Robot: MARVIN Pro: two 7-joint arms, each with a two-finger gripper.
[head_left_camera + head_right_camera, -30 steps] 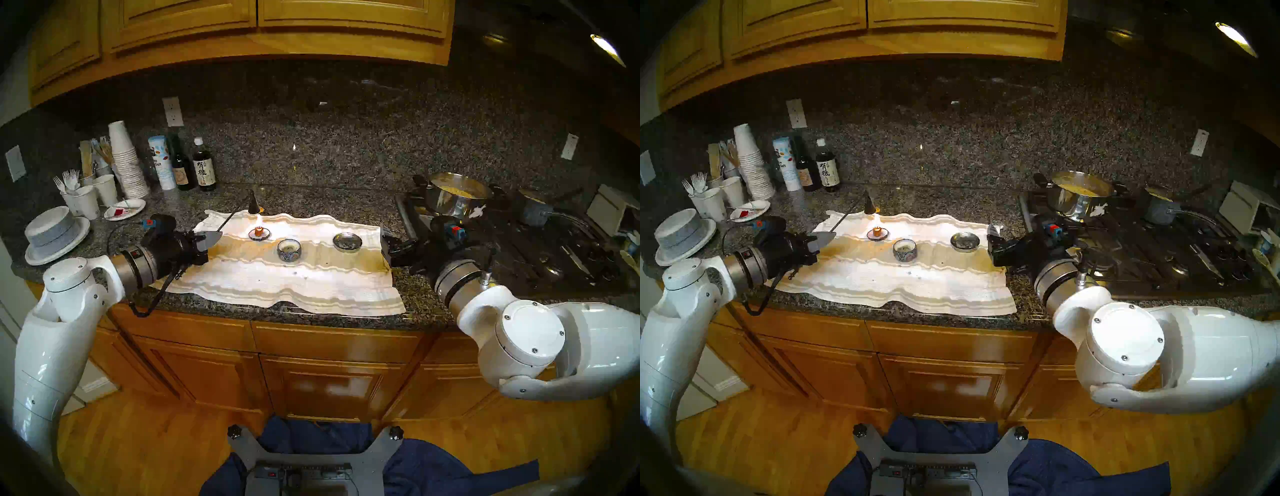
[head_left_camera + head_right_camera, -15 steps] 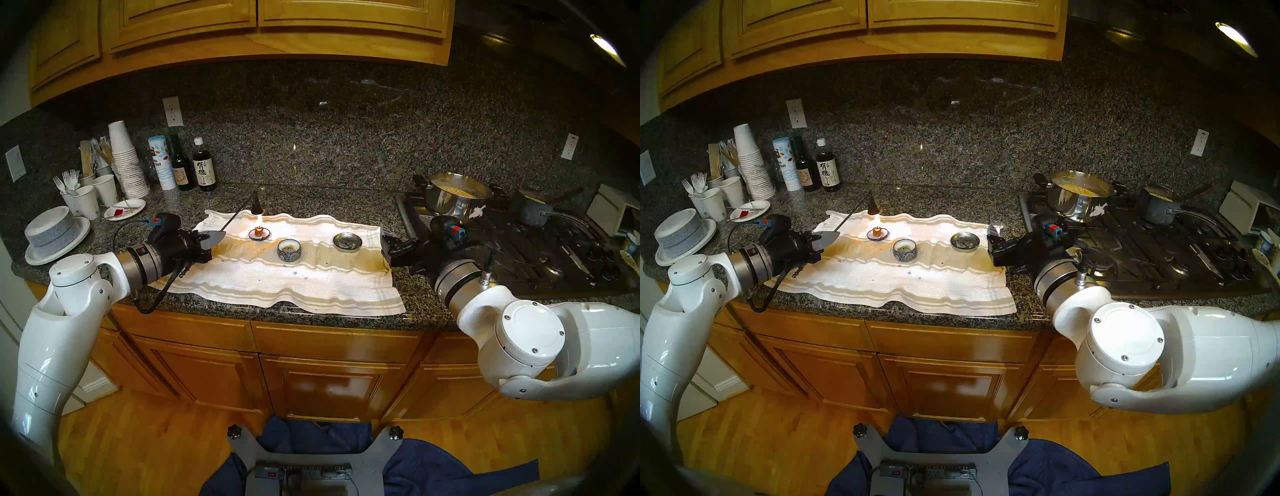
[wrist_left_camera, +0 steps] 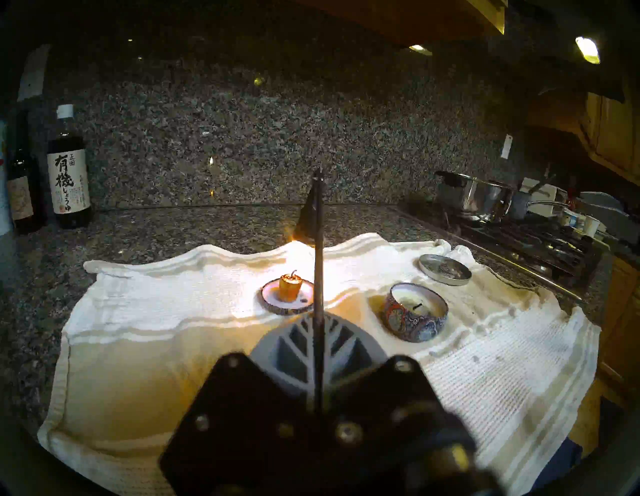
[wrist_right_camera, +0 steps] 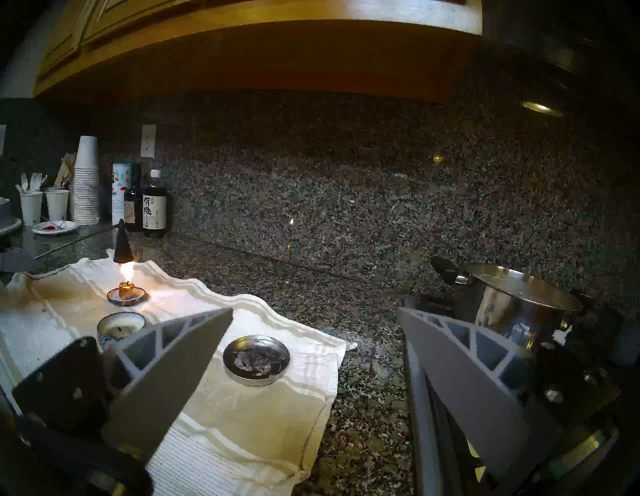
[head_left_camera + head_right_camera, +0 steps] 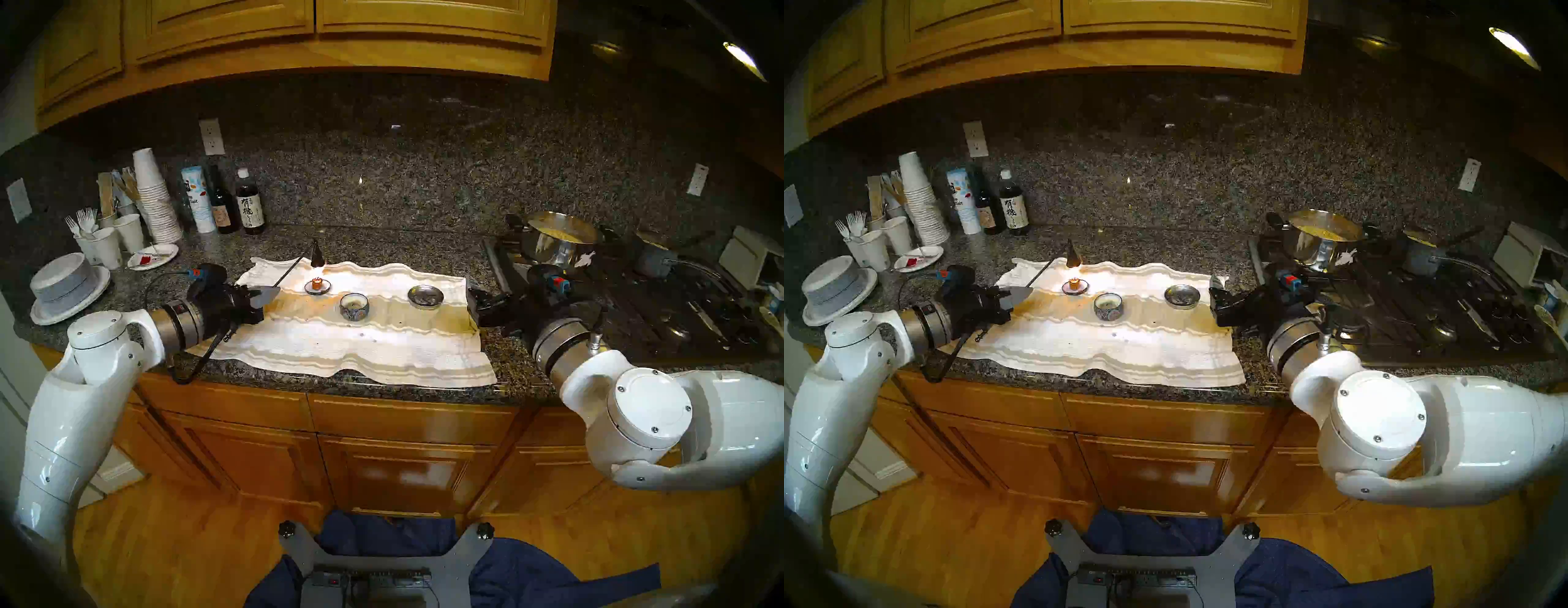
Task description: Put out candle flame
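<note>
Right now the left gripper (image 5: 268, 294) is clamping the thin rod of the candle snuffer (image 5: 316, 256), its jaws closed on the handle, and is holding the dark cone in the air just above the small orange candle (image 5: 316, 284), which is sitting on a little round dish (image 3: 273, 302) on the white towel (image 5: 360, 344). The flame (image 4: 126, 269) is burning between wick and cone, showing best in the right wrist view; from the left wrist the rod is cutting across the cone but leaving most of the glow in view, and whether the cone's rim is touching the flame is hard to tell. The right gripper (image 4: 313, 350) is hovering at the towel's right edge with its jaws spread wide and nothing between them. The patterned tin candle (image 5: 354, 306) is standing unlit beside the metal lid (image 5: 425, 296), its near side partly blocked by a finger in the right wrist view.
</note>
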